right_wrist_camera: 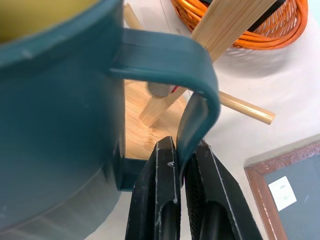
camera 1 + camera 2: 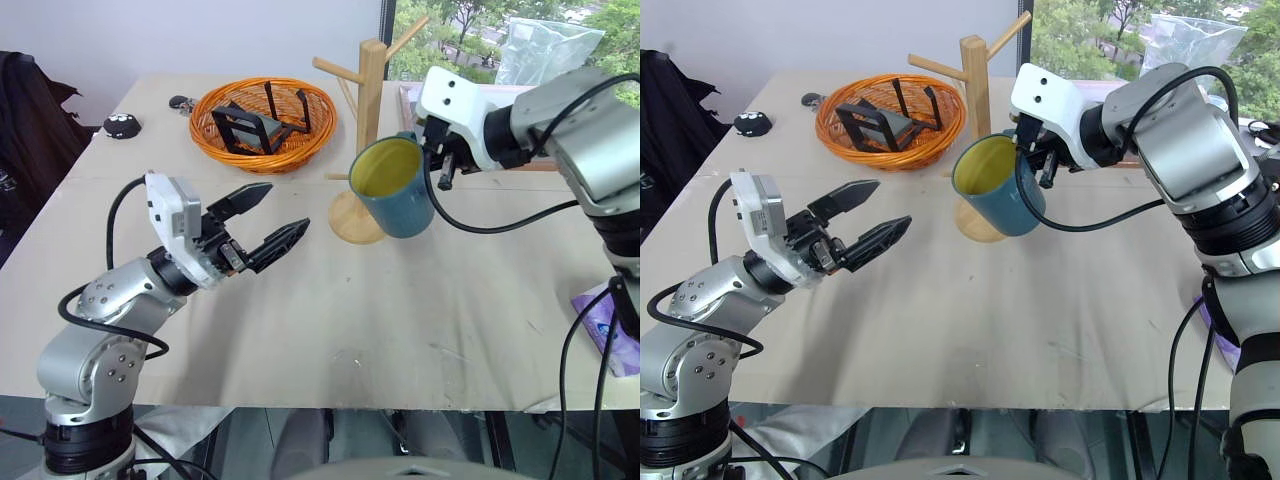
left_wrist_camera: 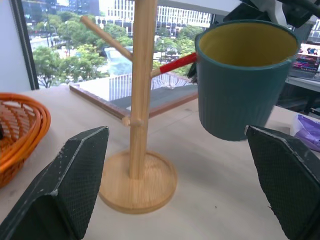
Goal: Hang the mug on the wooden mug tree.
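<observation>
The teal-blue mug (image 2: 395,190) with a yellow inside hangs tilted above the table, just in front of the wooden mug tree (image 2: 370,110). My right gripper (image 1: 181,150) is shut on the mug's handle (image 1: 170,55), and the post (image 1: 235,20) stands right behind it. A red-tipped peg (image 3: 175,63) points at the mug's far side, and the peg's end (image 1: 160,90) sits just under the handle loop. My left gripper (image 2: 285,208) hovers open and empty at the left, aimed at the tree's round base (image 3: 137,182).
An orange wicker basket (image 2: 262,163) holding a black stand sits behind the left gripper. A framed board (image 3: 150,95) and a clear plastic bag (image 2: 545,45) lie behind the tree. A purple packet (image 2: 610,320) rests at the table's right edge, and a small black object (image 2: 122,125) at far left.
</observation>
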You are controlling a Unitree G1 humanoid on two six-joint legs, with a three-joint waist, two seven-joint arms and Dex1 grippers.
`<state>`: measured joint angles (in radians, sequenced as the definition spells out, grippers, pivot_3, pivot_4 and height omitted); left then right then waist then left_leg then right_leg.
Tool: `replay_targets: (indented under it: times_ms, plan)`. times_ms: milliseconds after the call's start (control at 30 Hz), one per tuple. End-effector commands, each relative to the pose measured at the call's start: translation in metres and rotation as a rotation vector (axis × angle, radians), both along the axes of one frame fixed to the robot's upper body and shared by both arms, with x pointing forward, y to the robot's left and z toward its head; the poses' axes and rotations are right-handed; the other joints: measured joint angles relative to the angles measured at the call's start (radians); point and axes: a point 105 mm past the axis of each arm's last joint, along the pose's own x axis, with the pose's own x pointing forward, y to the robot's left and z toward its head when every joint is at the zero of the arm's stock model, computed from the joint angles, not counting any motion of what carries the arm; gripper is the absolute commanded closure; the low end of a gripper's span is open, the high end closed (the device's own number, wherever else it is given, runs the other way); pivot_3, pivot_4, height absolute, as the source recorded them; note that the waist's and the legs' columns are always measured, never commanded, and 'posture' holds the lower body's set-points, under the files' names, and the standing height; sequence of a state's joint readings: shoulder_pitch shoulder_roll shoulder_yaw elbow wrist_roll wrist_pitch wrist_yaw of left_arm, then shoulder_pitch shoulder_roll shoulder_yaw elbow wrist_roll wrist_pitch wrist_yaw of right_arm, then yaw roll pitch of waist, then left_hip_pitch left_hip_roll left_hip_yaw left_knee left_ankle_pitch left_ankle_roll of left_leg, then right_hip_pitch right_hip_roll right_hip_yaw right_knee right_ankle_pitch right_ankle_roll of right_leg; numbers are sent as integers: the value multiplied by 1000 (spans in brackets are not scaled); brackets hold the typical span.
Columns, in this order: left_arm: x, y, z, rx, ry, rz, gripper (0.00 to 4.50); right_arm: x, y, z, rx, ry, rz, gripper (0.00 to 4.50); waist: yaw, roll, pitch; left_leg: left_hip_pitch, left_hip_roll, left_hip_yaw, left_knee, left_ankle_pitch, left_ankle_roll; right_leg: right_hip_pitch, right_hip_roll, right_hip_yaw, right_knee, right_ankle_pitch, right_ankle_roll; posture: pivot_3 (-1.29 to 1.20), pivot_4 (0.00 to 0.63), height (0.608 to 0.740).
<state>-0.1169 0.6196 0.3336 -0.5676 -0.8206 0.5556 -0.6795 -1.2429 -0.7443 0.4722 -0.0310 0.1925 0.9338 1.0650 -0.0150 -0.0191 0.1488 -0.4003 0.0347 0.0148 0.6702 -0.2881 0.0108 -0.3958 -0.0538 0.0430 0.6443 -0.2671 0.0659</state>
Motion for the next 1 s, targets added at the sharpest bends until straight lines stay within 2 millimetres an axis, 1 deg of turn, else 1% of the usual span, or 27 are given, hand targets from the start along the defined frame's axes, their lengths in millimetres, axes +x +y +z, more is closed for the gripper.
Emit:
replay_targets:
  times_ms: [33,267,300,333,400,467,500,600,633,767,933,1000]
  plan:
    - [-4,1,9,-15,-47,-3,0,-1,5,16,-13,-60,23,4397,2,0,0,0,0,0,0,0,0,0,0,0,0,0,0,0,150,737]
    - [-5,-2,5,-3,-34,-10,0,6,13,17,-4,-72,28,4397,-1,0,0,0,0,0,0,0,0,0,0,0,0,0,0,0,150,737]
    - [-5,-2,5,-2,-33,-10,0,7,14,18,2,-75,27,3879,-1,0,0,0,0,0,0,0,0,0,0,0,0,0,0,0,150,737]
    - [-5,-2,5,-1,-32,-10,0,8,14,19,9,-78,25,3691,-2,0,0,0,0,0,0,0,0,0,0,0,0,0,0,0,150,737]
    - [-5,-2,4,-2,-30,-12,0,8,14,21,16,-81,22,2699,0,0,0,0,0,0,0,0,0,0,0,0,0,0,0,0,150,737]
    - [-5,-3,4,-3,-30,-15,0,8,14,23,25,-85,19,1821,0,0,0,0,0,0,0,0,0,0,0,0,0,0,0,0,150,737]
    - [-4,-3,4,-3,-29,-16,0,8,14,25,31,-85,18,1254,0,0,0,0,0,0,0,0,0,0,0,0,0,0,0,0,150,737]
    - [-4,-4,4,-1,-29,-24,0,6,11,31,54,-87,14,109,-1,0,0,0,0,0,0,0,0,0,0,0,0,0,0,0,150,737]
    - [-4,-4,4,-1,-28,-26,0,5,10,34,63,-85,12,31,0,0,0,0,0,0,0,0,0,0,0,0,0,0,0,0,150,737]
    - [-2,-6,3,2,-25,-35,0,-2,0,42,114,-57,2,31,1,0,0,0,0,0,0,0,0,0,0,0,0,0,0,0,150,737]
    - [-1,-12,-1,5,-12,-58,0,-11,-29,54,244,3,-47,31,2,0,0,0,-1,0,0,0,0,0,0,0,0,0,0,0,150,737]
    - [0,-13,-3,11,-7,-58,0,-20,-40,55,299,15,-23,31,3,0,0,0,-1,0,0,0,0,0,0,0,0,0,0,0,150,737]
